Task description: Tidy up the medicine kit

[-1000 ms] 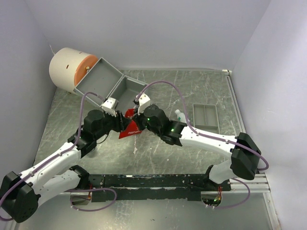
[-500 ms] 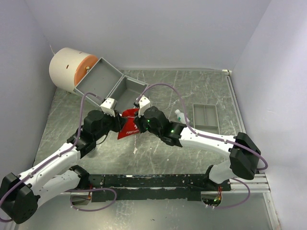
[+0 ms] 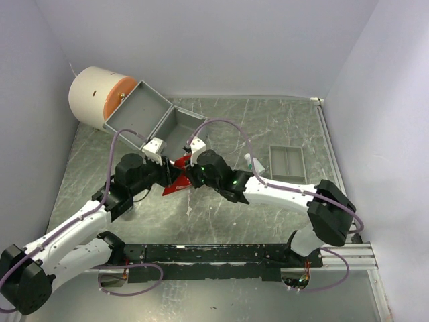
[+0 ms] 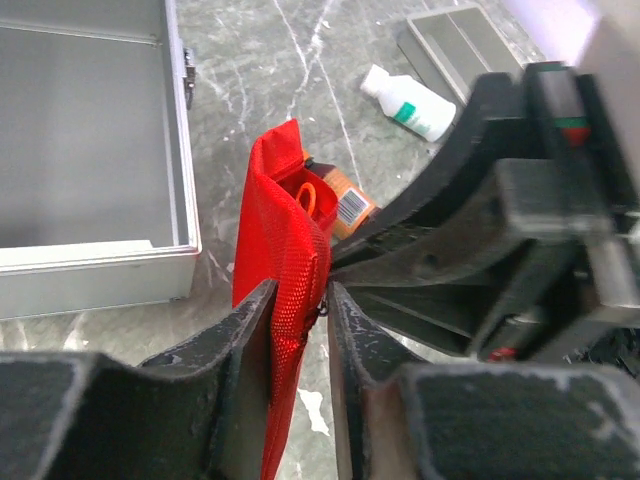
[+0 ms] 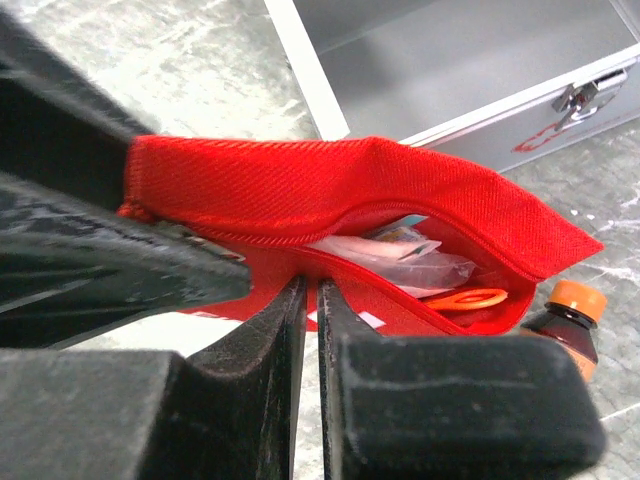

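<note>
A red zip pouch [image 3: 175, 182] is held off the table between both arms, in front of the open grey case [image 3: 151, 117]. In the right wrist view the pouch [image 5: 330, 185] gapes open, with clear packets [image 5: 400, 255] and an orange scissor handle [image 5: 470, 298] inside. My left gripper [image 4: 300, 300] is shut on the pouch's end [image 4: 285, 230]. My right gripper [image 5: 311, 290] is shut at the pouch's lower zip edge, close against the left gripper's fingers. A brown bottle with an orange cap [image 5: 570, 320] lies on the table under the pouch.
The open case shows an empty inside [image 4: 90, 130]. A white bottle [image 4: 415, 105] lies right of the pouch, near a small grey divided tray [image 3: 288, 164]. A white-and-orange drum [image 3: 97, 97] stands at the back left by the wall.
My right gripper has moved down a little. The pouch has shifted only slightly. The left arm has barely moved.
</note>
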Controlling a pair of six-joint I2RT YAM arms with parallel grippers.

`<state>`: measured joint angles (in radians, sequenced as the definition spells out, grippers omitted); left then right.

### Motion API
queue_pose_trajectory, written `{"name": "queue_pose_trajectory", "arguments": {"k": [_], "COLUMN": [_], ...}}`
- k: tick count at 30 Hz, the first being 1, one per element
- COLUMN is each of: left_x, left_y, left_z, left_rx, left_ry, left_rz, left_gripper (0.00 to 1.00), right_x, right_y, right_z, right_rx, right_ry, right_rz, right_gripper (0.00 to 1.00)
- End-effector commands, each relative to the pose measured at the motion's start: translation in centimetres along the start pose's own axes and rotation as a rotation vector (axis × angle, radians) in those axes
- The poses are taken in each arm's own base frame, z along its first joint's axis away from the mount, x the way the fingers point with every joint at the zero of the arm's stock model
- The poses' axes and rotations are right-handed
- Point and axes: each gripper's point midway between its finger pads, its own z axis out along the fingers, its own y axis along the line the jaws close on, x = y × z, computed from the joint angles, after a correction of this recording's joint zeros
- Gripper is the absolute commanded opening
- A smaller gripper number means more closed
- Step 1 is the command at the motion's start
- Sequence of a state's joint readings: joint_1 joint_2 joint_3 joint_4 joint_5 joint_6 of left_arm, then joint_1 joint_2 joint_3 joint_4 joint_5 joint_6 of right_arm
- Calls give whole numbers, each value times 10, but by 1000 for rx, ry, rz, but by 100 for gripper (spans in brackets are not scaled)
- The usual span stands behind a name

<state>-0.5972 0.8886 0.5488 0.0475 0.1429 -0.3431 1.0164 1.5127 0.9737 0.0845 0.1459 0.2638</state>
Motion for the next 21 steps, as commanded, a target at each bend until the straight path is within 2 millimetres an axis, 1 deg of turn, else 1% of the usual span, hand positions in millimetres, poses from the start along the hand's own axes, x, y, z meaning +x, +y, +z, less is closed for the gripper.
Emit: {"name": "queue_pose_trajectory", "arguments": {"k": [1,5,8,9,11,15,19,21], "left_x": [-12,-11,-11,-12,-12,-7,10,19], "left_y": [-23,-23,-24,-25,-28,-38,-43,-43], "left_z": [-2,-3,-3,-3,-2,-3,-4,-4], "left_rx": [107,108,110,114,131,192,239,250], "left_ry": [11,23,27,28,39,86,186,237], "left_rz": [26,32,38,39,40,49,59,61], "left_gripper": [34,22,18,19,25,39,48,50], "right_x": [2,0,-1,-1,-3,-3,-3,-3], "right_y": [-11,-13,-17,-18,-22,-27,-29,-31], "right_z": [10,12,10,9,8,9,12,14], "right_rx": [41,26,21,19,23,31,45,51], "right_ry": [-7,-18,-26,-27,-32,-30,-29,-26], "right_rz": [17,13,10,11,17,37,67,82], "right_gripper": [12,22,29,30,31,31,31,31]}}
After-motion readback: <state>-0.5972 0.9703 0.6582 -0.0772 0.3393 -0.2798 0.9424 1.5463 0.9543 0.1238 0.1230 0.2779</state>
